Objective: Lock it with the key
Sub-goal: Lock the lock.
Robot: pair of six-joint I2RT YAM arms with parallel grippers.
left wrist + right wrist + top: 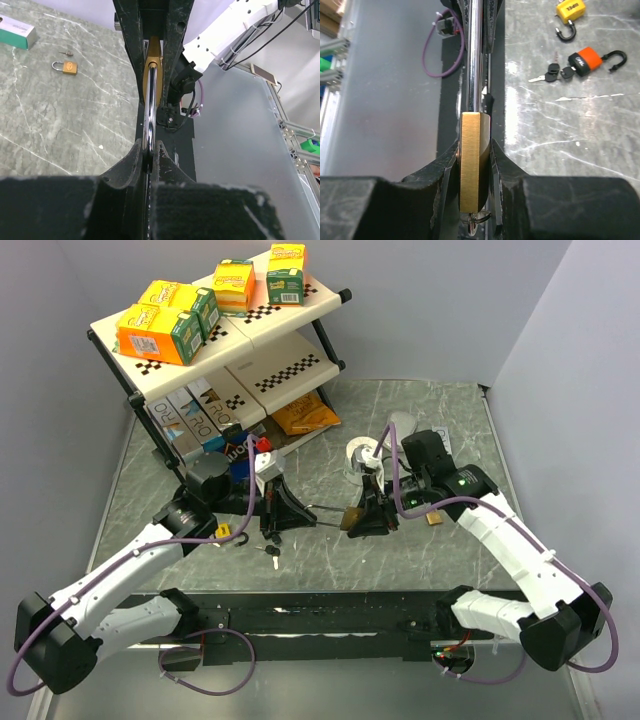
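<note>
A: Padlock (348,515) held up off the table (420,420) in the overhead view, strung between the two arms: left gripper (290,510) on one end, right gripper (365,520) on the other.

B: Left wrist now?

A: Jaws pinched nearly closed on the steel shackle (149,117), with the brass body (152,65) beyond it between the other arm's fingers. A small brass padlock (66,66) lies on the marble, well apart.

B: And the right wrist?

A: Jaws clamped on the body's flat sides, only its thickness apart. A key ring (476,218) shows under the body. An orange padlock (589,59) with its shackle swung open, keys (551,76) and a yellow padlock (569,10) lie on the table.
</note>
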